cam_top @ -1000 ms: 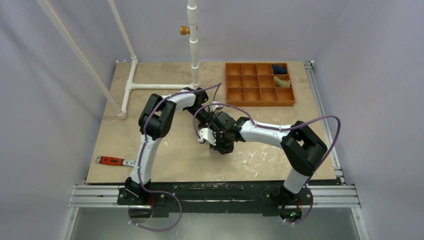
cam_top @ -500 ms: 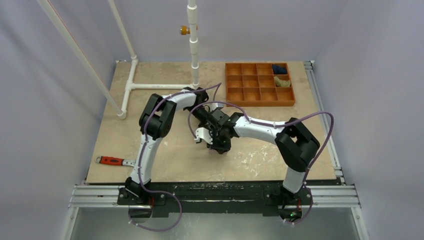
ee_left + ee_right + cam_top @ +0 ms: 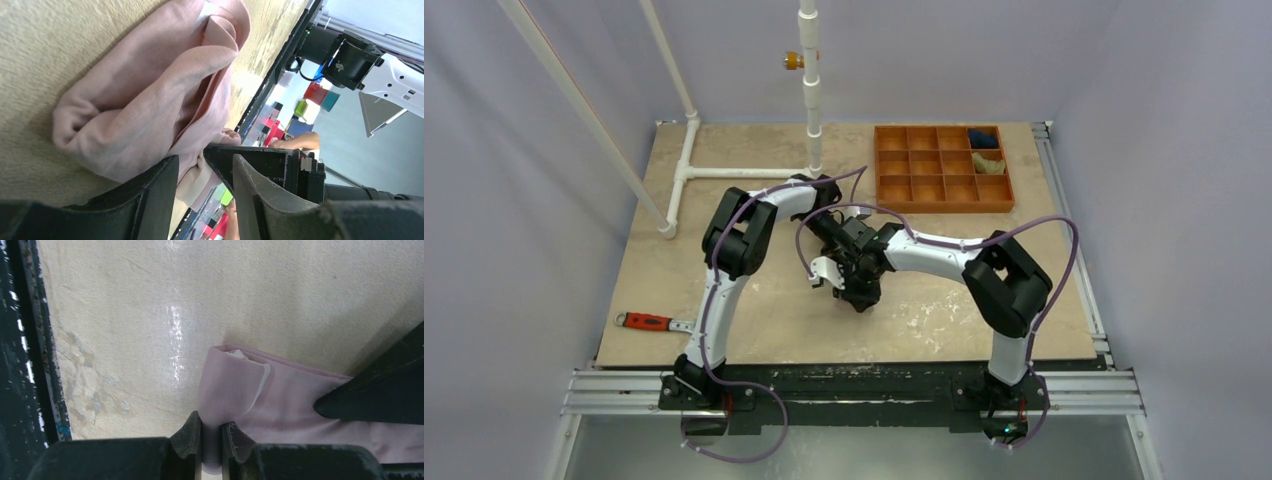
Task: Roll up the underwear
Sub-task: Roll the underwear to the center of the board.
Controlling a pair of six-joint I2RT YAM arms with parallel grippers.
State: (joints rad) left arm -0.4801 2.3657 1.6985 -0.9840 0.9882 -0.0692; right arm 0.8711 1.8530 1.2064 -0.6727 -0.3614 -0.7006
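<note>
The underwear is a pale pink cloth, bunched into loose folds on the table, with a cream band near my left fingers. In the top view both grippers cover it. My left gripper is open, low over the cloth, with a fold and a black finger of the right gripper between its jaws. It sits mid-table in the top view. My right gripper is shut on a fold of the underwear at its near edge, and it shows in the top view. A left fingertip rests on the cloth.
An orange compartment tray stands at the back right, holding a dark blue bundle and an olive-tan bundle. A white pipe frame lies at the back left. A red-handled wrench lies at the front left.
My right arm has swung left, and its gripper has shifted a little left against the left gripper. The left arm has barely moved.
</note>
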